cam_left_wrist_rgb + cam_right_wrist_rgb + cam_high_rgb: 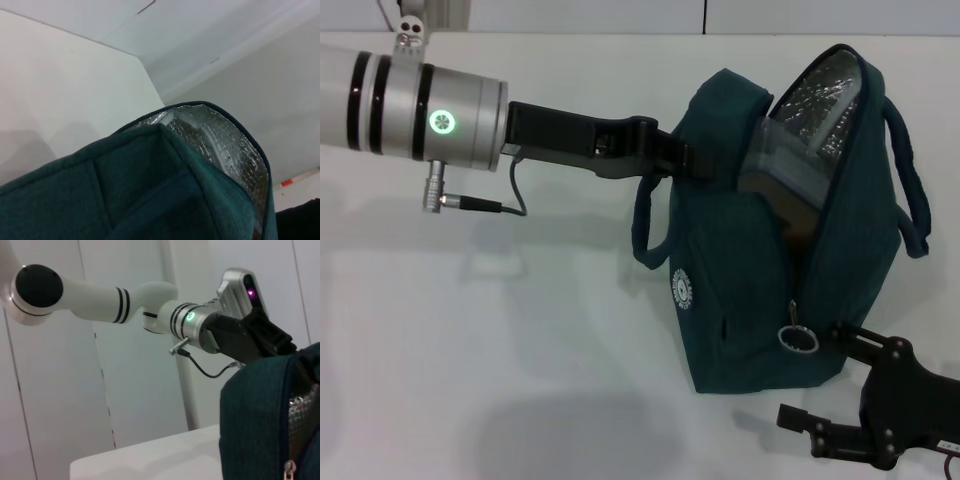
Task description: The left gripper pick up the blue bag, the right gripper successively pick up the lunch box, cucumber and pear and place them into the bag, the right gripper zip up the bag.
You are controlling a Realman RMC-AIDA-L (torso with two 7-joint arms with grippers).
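Observation:
The blue bag [760,290] stands on the white table [470,350], tilted, with its top open and the silver foil lining [825,100] showing. My left gripper [688,160] is shut on the bag's upper rim by a handle. The clear lunch box [778,160] sits inside the opening. A brownish patch [802,228] shows below it; I cannot tell whether it is the pear. The cucumber is hidden. My right gripper [808,376] is low at the bag's front corner, open, its upper finger just beside the ring zip pull [798,339]. The left wrist view shows the bag's fabric [150,200] and lining [225,145].
The bag's far loop handle [912,190] hangs off its right side and the near handle [645,235] droops below my left gripper. In the right wrist view the bag [255,415] is close, with the left arm [100,295] behind it and wall panels beyond.

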